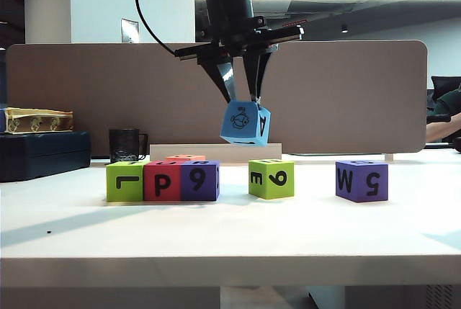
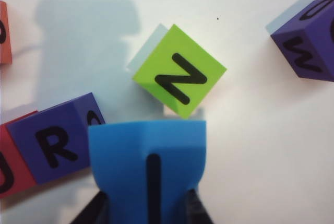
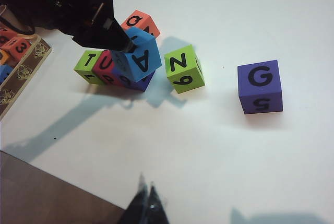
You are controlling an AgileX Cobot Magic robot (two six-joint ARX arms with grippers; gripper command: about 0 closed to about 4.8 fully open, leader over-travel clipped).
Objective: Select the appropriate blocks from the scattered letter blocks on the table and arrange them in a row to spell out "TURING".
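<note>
My left gripper (image 1: 243,99) is shut on a light blue letter block (image 1: 245,123) with a fish picture, held tilted in the air above the table (image 1: 230,230). Under it and to the left, a lime green block (image 1: 124,181), a red block (image 1: 161,181) and a purple block (image 1: 199,181) stand touching in a row. From the right wrist view they read T (image 3: 88,65) and U (image 3: 104,63); the left wrist view shows R (image 2: 55,143). A lime green N block (image 3: 183,68) stands apart, a purple G block (image 3: 260,85) farther off. My right gripper (image 3: 147,192) is shut and empty near the table's front edge.
A red-orange block (image 1: 185,158) lies behind the row. A black mug (image 1: 126,143) and a dark case (image 1: 43,152) with a box on it stand at the back left, before the partition panel (image 1: 346,93). A tray of spare blocks (image 3: 21,62) sits beside the row.
</note>
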